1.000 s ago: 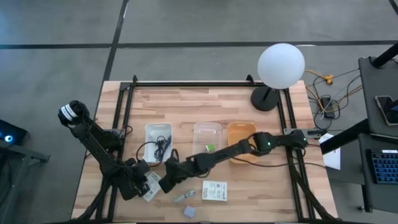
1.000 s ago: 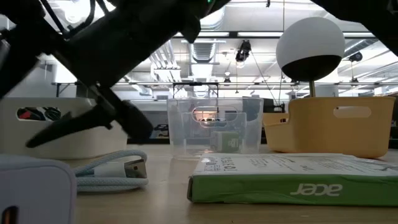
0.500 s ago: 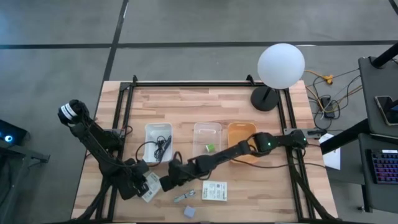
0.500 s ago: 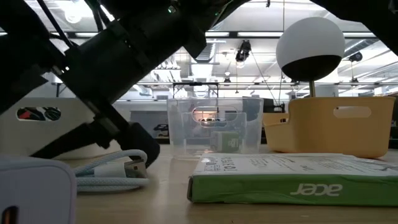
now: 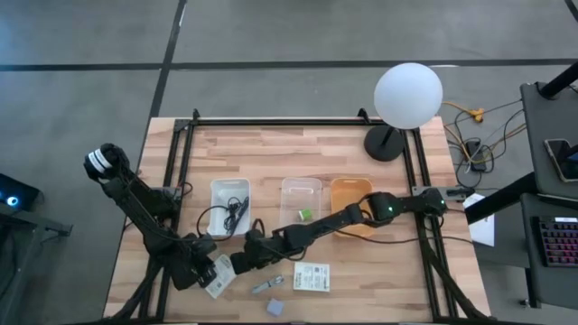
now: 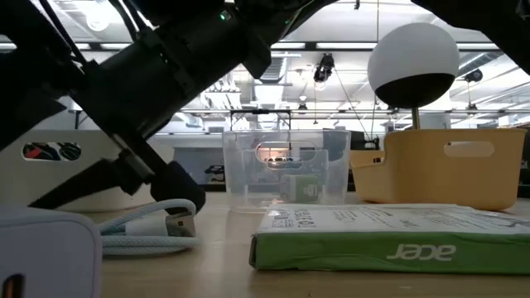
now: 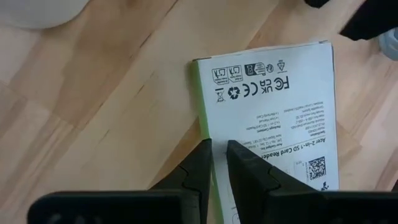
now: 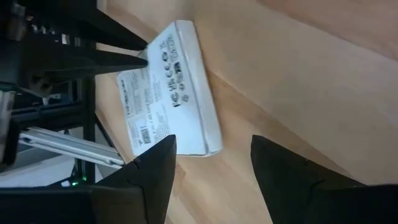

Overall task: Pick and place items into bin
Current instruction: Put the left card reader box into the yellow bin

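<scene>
A white printed packet (image 7: 273, 112) with a green long edge lies near the table's near left corner (image 5: 219, 275). My left gripper (image 7: 219, 158) stands over it with its fingers almost together. My right gripper (image 5: 240, 264) hovers just to the packet's right, open, with the packet (image 8: 168, 99) ahead of its fingers (image 8: 149, 168); it touches nothing. A second white packet (image 5: 312, 277), a small pale cable (image 5: 268, 286) and a grey-blue cube (image 5: 275, 307) rest on the table. The coiled black cable (image 5: 230, 215) lies in the white bin. A green piece (image 5: 306, 214) sits in the clear bin. My left gripper has the packet's green long edge (image 7: 208, 134) between its two fingers, which come from above and slant down. One finger (image 7: 245, 165) lies over the printed face, the other (image 7: 198, 165) beside the edge. Whether the packet is lifted or rests on the wood, I cannot tell.
Three bins stand in a row mid-table: white (image 5: 229, 186), clear (image 5: 301, 183), orange (image 5: 350, 185). A round white lamp (image 5: 408, 95) stands at the far right. A black frame (image 5: 298, 120) borders the table. In the low view a pale cable (image 6: 149, 228) lies near the second packet (image 6: 389, 236).
My right gripper has stayed about where it was. The packet and my left gripper have stayed about where they were.
</scene>
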Controlling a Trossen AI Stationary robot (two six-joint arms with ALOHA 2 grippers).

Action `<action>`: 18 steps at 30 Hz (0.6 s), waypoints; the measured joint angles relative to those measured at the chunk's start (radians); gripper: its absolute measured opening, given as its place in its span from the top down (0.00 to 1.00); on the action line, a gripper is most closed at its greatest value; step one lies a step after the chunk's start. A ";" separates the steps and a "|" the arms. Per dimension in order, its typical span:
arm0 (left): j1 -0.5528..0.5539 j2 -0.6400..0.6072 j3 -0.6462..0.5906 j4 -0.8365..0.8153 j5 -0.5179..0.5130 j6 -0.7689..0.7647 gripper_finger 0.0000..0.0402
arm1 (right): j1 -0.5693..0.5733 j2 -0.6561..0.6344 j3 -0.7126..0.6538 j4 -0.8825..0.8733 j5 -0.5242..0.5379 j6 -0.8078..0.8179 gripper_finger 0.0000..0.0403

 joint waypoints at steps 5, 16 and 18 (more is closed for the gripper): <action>0.024 0.000 -0.009 0.032 -0.056 -0.022 0.91 | 0.002 0.000 -0.001 0.000 -0.004 0.011 0.52; 0.108 0.001 -0.015 0.084 -0.095 0.034 0.91 | 0.018 0.000 -0.001 -0.008 -0.015 0.022 0.52; 0.118 0.001 -0.015 0.092 -0.106 0.044 0.91 | 0.022 0.000 -0.006 -0.007 -0.012 0.038 0.52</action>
